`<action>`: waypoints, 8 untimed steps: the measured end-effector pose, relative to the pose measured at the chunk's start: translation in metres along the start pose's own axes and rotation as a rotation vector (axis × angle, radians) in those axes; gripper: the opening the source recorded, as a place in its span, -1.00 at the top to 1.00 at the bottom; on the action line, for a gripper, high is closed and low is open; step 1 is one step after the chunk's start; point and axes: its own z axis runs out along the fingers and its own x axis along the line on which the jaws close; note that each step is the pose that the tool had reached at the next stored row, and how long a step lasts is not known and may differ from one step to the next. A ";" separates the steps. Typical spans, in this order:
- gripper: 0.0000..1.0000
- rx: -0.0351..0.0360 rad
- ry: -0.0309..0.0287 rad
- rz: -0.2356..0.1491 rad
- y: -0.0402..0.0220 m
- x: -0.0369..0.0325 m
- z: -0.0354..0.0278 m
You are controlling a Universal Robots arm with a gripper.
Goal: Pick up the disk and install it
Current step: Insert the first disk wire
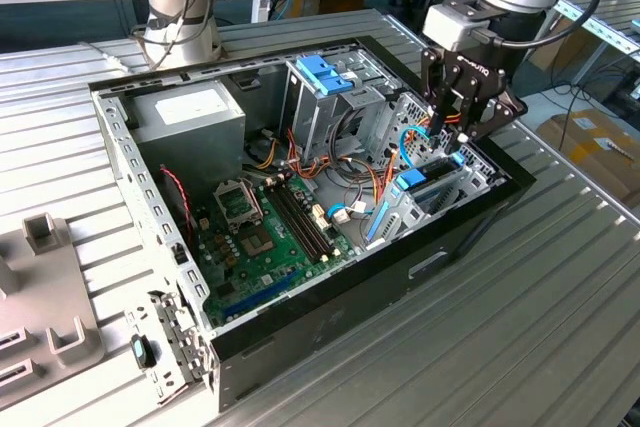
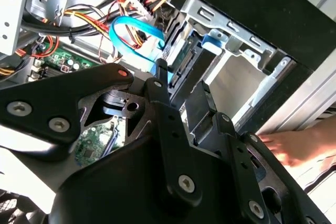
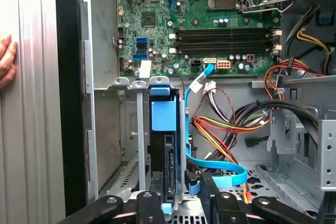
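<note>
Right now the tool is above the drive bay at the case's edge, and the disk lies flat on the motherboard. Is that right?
No. The disk stands on edge in the drive bay, not flat on the motherboard; the first wrist view shows it. The tool is above that bay, as stated.

Bright even light, soft shadows inside the case (image 1: 330, 309), glare on the table (image 1: 560, 332).

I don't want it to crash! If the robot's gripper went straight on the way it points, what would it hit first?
Probably the disk, standing on edge in the drive cage right ahead of the open gripper. How near it is, I can't tell.
</note>
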 end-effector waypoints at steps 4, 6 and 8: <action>0.17 0.0000 0.0001 0.000 -0.0008 -0.0002 0.0023; 0.17 0.0000 0.0000 0.000 -0.0009 -0.0002 0.0024; 0.17 0.0000 0.0001 0.000 -0.0008 -0.0002 0.0024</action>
